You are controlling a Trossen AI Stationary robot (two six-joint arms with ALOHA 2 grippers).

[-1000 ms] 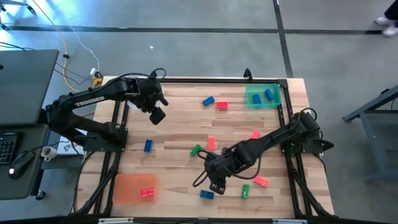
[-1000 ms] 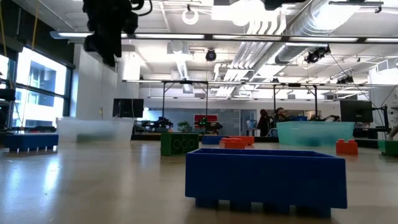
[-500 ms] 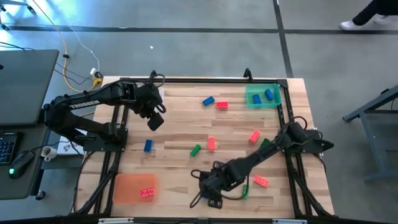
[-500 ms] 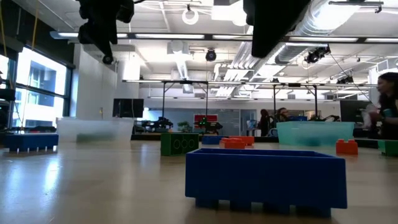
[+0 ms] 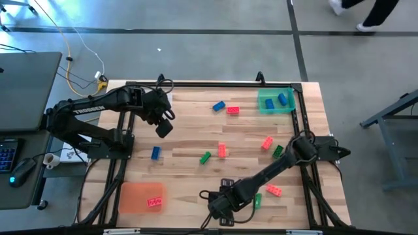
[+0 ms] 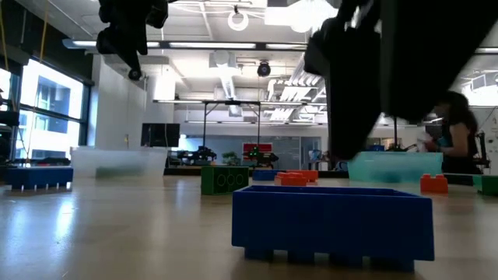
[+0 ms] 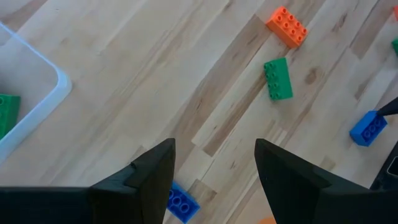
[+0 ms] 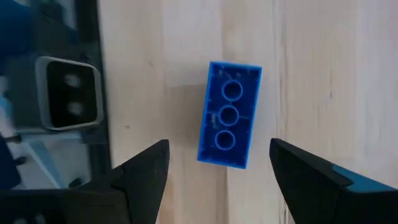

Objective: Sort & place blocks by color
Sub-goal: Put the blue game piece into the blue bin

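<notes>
High view: the right gripper [image 5: 221,210] hangs over the table's near edge, right of the orange tray [image 5: 138,196], which holds one red block [image 5: 155,202]. Its jaws are spread wide with nothing between them. In the right wrist view a blue block [image 8: 229,114] lies underside up on the wood, between and beyond the two fingers [image 8: 146,171], untouched. In the low view that block [image 6: 333,222] sits closest, with the dark arm coming down just behind it.

The left gripper [image 5: 163,124] hovers above the table's far left part, jaws parted and empty; the left wrist view shows bare wood between its fingers [image 7: 152,171], a blue block [image 7: 181,201] below, and a green block [image 7: 277,78] and an orange-red one [image 7: 287,26] farther off.

The other blocks are scattered across the table: a blue one [image 5: 155,153] at the left, green [image 5: 205,157] and red [image 5: 222,151] in the middle, blue [image 5: 218,106] and red [image 5: 232,110] near the green tray [image 5: 262,104], which holds two blue blocks [image 5: 282,98]. Red [image 5: 266,143], green [image 5: 277,151], red [image 5: 273,190] and green [image 5: 257,201] lie along the right arm.

A person [image 6: 451,140] stands in the room behind.
</notes>
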